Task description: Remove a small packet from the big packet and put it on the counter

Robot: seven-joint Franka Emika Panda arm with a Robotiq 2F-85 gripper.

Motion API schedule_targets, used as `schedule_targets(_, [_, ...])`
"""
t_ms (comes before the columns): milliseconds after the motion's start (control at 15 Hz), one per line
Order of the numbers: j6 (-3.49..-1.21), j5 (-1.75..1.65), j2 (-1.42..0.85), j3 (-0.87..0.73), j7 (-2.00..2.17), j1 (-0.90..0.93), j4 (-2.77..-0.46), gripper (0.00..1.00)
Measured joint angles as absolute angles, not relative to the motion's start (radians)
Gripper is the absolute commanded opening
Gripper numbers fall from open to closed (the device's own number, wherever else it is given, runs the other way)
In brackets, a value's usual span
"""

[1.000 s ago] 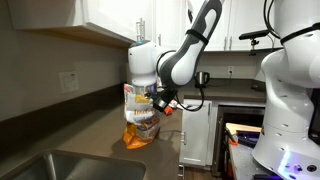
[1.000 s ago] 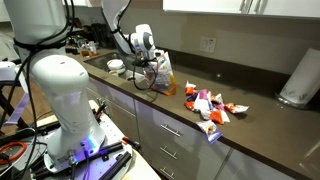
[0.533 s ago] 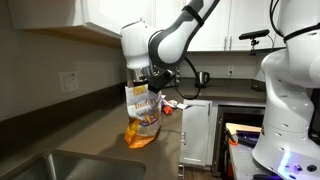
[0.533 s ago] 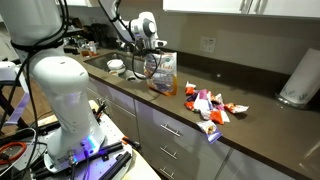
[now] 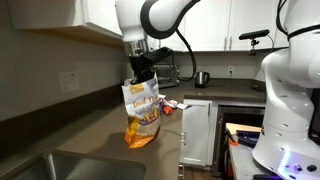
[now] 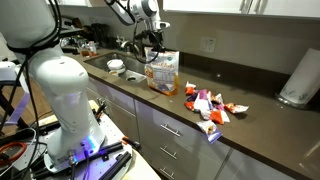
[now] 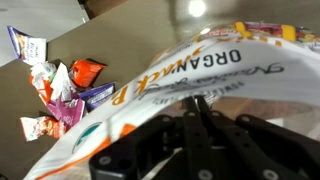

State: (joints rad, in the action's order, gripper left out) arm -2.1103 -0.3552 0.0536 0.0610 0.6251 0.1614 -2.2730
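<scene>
The big packet [image 5: 143, 108] [image 6: 162, 72] stands upright on the dark counter [image 5: 92, 140] [image 6: 262, 122], white above and orange at the bottom. My gripper [image 5: 146, 78] [image 6: 154, 49] hangs straight down over its top edge. In the wrist view the two black fingers meet at the gripper [image 7: 197, 103], shut right at the rim of the big packet [image 7: 170, 75]. The big packet's rim is pinched between them. Several small packets [image 6: 210, 105] [image 7: 55, 85] lie loose on the counter [image 7: 130, 40] beside the bag.
A steel sink [image 5: 50, 165] lies at the near end of the counter. White cabinets [image 5: 90, 20] hang overhead. A kettle [image 5: 201, 78] stands further back. A paper towel roll [image 6: 297, 78] sits on the counter and a bowl [image 6: 116, 66] in the sink. A white robot base [image 6: 60, 100] stands in front.
The gripper rose from inside the big packet to above its top edge and kept pointing downward. Its jaws closed over that time.
</scene>
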Motion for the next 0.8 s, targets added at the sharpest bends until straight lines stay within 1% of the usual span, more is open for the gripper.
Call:
schedule_targets(467, [-2.097, -0.322, 0.085, 0.068, 0.606, 0.155, -2.266, 0.01])
schedule_targets(800, [-1.986, -0.305, 0.147, 0.068, 0.562, 0.139, -2.199, 0.01])
